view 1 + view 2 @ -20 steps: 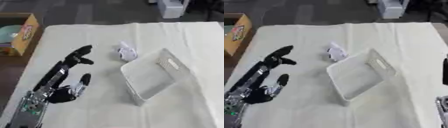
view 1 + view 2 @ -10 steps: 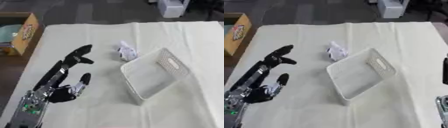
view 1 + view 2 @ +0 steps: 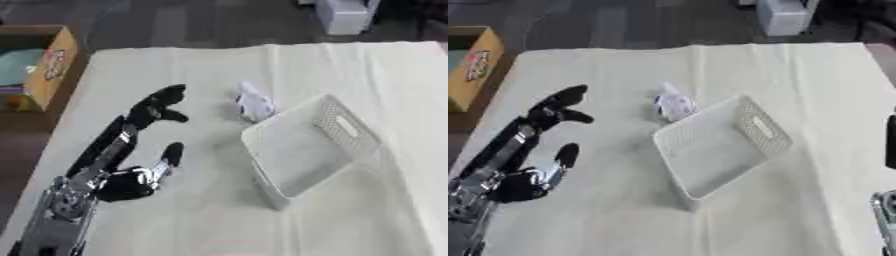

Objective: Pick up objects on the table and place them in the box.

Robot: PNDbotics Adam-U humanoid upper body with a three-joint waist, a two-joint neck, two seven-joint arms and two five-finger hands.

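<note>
Desk: a desk (image 3: 201, 65) under a pale cream cloth fills most of both views.
Box: a white plastic box (image 3: 308, 145) with perforated walls and a slot handle sits at centre right, turned askew, nothing visible inside it.
Object: a small white crumpled thing with a bluish mark (image 3: 255, 103), perhaps a packet or wrapper, lies on the cloth at about 11 o'clock from the box, touching or just beside its rim.
Left hand: the left hand (image 3: 131, 150) reaches in from 7 o'clock, fingers stretched out and relaxed toward 1 o'clock, thumb raised apart, holding nothing; its fingertips (image 3: 169, 93) lie at 9 o'clock from the white object, apart from it.
Right hand: only a dark sliver shows at the right edge of the right eye view, and I cannot tell what it is.
Carton: a brown cardboard carton (image 3: 52, 65) stands off the desk at 10 o'clock.
</note>
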